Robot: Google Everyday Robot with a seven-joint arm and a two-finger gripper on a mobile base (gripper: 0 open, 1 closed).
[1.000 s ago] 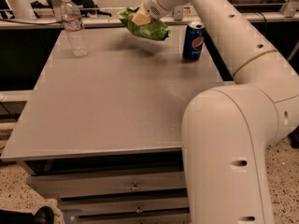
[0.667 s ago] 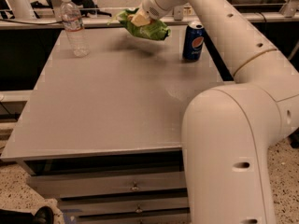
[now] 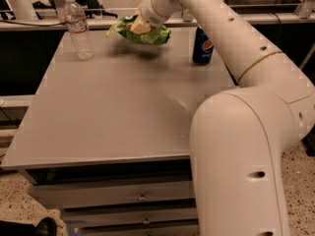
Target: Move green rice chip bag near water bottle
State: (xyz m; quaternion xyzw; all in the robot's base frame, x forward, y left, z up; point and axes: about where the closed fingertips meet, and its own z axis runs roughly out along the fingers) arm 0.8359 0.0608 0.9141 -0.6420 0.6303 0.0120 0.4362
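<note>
The green rice chip bag [image 3: 142, 33] hangs in the air above the far middle of the grey table [image 3: 113, 107], casting a shadow below it. My gripper [image 3: 139, 26] is shut on the bag from above. The water bottle [image 3: 78, 27], clear with a white cap, stands upright at the far left of the table. The bag is to the right of the bottle, about a bag's length away, and above table level.
A blue Pepsi can [image 3: 203, 46] stands at the far right of the table, beside my arm [image 3: 236, 63]. The arm's large white base fills the right foreground. Drawers [image 3: 142, 196] sit under the table's front edge.
The gripper and the bag have shifted a little to the left, towards the bottle. The bottle and the can have not moved.
</note>
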